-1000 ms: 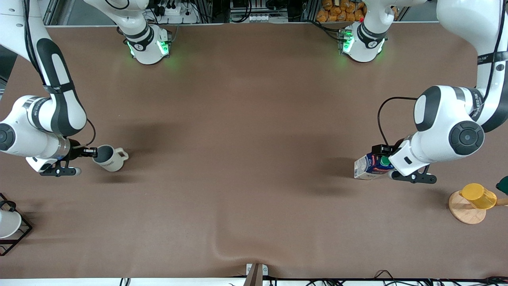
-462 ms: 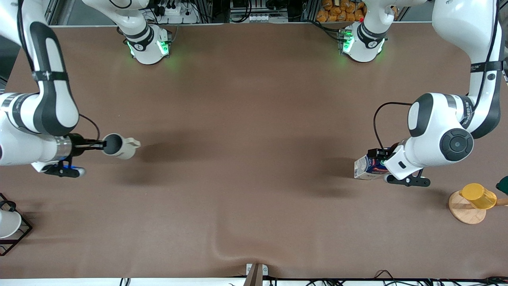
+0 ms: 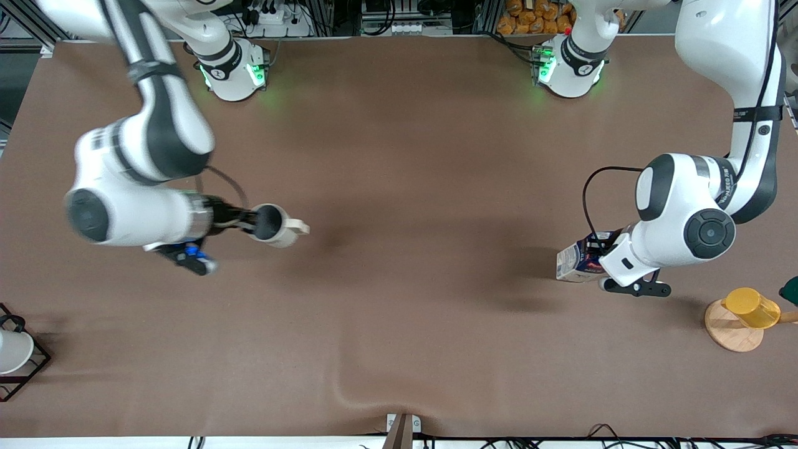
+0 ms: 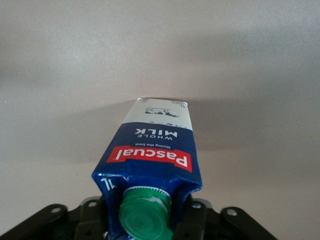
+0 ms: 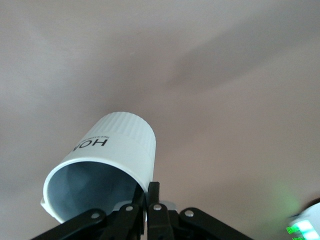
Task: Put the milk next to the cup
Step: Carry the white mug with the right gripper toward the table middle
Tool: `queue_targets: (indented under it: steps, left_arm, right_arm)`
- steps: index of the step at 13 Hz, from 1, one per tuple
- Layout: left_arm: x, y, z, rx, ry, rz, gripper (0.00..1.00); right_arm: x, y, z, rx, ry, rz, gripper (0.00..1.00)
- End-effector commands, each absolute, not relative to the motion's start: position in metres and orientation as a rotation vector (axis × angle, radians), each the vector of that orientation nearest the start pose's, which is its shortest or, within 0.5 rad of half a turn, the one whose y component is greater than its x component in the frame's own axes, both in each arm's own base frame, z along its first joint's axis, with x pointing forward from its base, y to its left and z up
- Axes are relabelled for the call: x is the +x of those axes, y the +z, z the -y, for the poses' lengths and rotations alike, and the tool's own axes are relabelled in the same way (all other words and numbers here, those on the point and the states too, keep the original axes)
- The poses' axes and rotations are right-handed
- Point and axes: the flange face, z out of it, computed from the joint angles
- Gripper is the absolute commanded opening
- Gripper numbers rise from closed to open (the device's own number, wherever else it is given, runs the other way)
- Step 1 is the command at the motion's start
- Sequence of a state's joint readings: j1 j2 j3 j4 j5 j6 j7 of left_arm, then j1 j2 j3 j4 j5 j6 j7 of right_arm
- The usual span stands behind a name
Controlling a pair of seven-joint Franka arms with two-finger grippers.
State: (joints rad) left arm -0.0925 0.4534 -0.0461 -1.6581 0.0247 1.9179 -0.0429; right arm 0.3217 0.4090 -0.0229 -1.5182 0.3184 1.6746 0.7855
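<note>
Only the right arm is loaded: left gripper point(image 3: 597, 249) is closing around the blue-and-white gable-top milk carton point(image 3: 576, 260) near its green cap, still standing on the table, while right gripper point(image 3: 248, 219) pinches the cream-white mug point(image 3: 274, 226) by its rim, airborne and tilted, so it could slip.

Swung well in from the right arm's end of the tabletop point(image 3: 399, 156) toward its middle: right gripper point(image 3: 249, 222), jaws pinching the rim of the cup point(image 3: 277, 226), now carried tilted in the air. Shifted only slightly: left gripper point(image 3: 600, 248), jaws around the milk point(image 3: 576, 259).
</note>
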Motion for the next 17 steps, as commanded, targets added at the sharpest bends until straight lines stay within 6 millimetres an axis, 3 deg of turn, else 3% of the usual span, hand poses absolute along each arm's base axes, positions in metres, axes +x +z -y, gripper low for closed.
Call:
queue_targets:
  steps: [1,3,6,11,12,13,14,16,17]
  left_arm:
    - [0.65,0.347,0.087,-3.102,0.254,-0.135,0.0]
    - [0.649,0.37,0.086,-3.105,0.209,-0.136,0.0]
    - [0.638,0.396,0.09,-3.097,0.235,-0.12,0.0]
    - [0.629,0.408,0.148,-3.106,0.249,-0.005,0.0]
    - [0.626,0.411,0.158,-3.107,0.257,0.001,0.0]
    - [0.624,0.411,0.164,-3.105,0.263,0.02,0.0]
    - [0.623,0.41,0.171,-3.105,0.268,0.028,0.0]
    - [0.62,0.41,0.183,-3.104,0.268,0.057,0.0]
    - [0.616,0.411,0.195,-3.105,0.266,0.061,0.0]
  right_arm:
    - [0.621,0.401,-0.318,-2.792,0.509,-1.048,0.0]
    - [0.614,0.389,-0.386,-2.77,0.458,-1.12,0.0]
    - [0.598,0.333,-0.456,-2.712,0.342,-1.197,0.0]
    - [0.584,0.273,-0.486,-2.736,0.277,-1.176,0.0]
    - [0.585,0.271,-0.486,-2.739,0.267,-1.172,0.21]
    - [0.587,0.275,-0.481,-2.75,0.261,-1.177,0.99]
    - [0.585,0.286,-0.481,-2.781,0.249,-1.16,1.0]
    - [0.589,0.307,-0.452,-2.878,0.396,-1.201,1.0]
    - [0.603,0.342,-0.426,-2.878,0.448,-1.224,1.0]
